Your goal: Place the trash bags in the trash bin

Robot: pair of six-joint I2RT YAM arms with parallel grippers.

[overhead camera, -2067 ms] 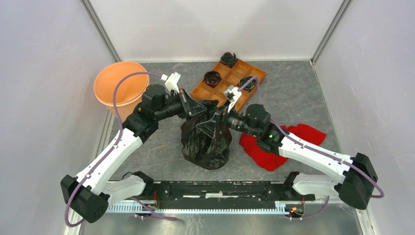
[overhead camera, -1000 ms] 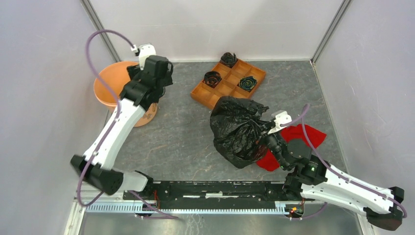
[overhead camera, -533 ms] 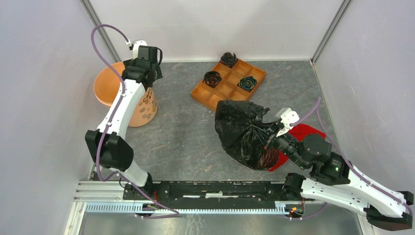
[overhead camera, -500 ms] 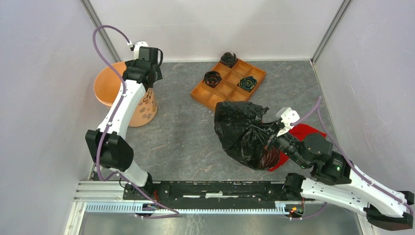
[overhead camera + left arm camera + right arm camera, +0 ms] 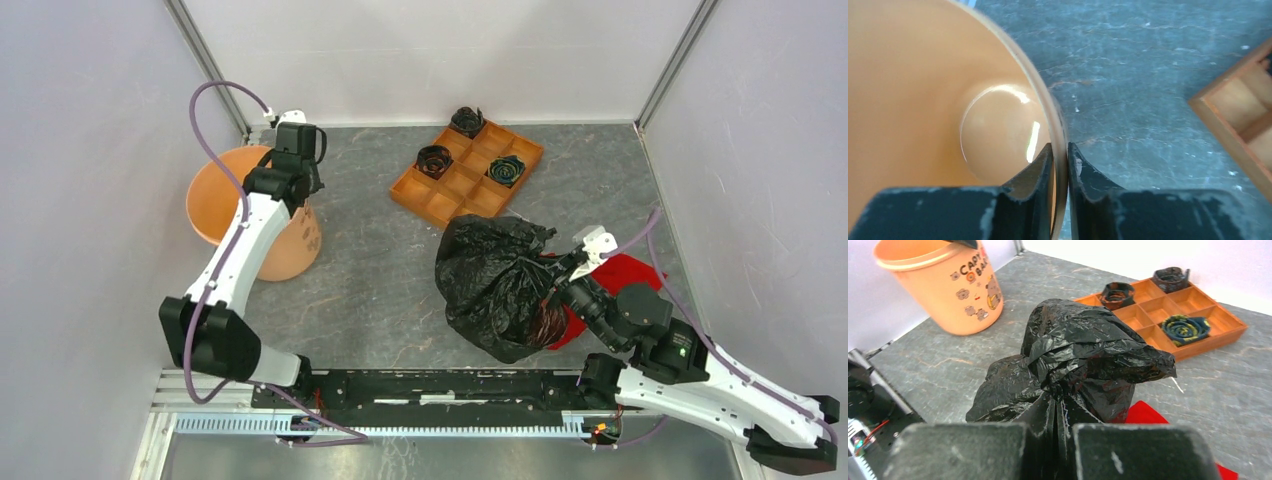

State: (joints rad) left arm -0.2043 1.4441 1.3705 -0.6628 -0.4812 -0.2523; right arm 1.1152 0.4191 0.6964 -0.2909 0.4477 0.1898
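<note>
The trash bin (image 5: pixel 292 248) is a round orange bucket at the far left with printed lettering on its side, also visible in the right wrist view (image 5: pixel 943 285). My left gripper (image 5: pixel 296 188) is shut on its rim; in the left wrist view one finger sits inside the bin (image 5: pixel 923 100) and one outside, jaws (image 5: pixel 1060 150) pinching the wall. A large wrinkled black trash bag (image 5: pixel 495 285) lies right of centre. My right gripper (image 5: pixel 556 292) is shut on a gathered fold at its near side (image 5: pixel 1057 407), with the bag (image 5: pixel 1083 355) bulging in front of the fingers.
A red cloth (image 5: pixel 625 275) lies partly under the bag and the right arm, its edge visible in the right wrist view (image 5: pixel 1143 415). An orange tray (image 5: pixel 465 170) with square compartments holds three dark rolls at the back. Walls stand close on three sides.
My left gripper went from the bag to the bin's rim, and the bin shifted slightly toward the left wall. My right gripper shut on the bag and drew it to the right.
</note>
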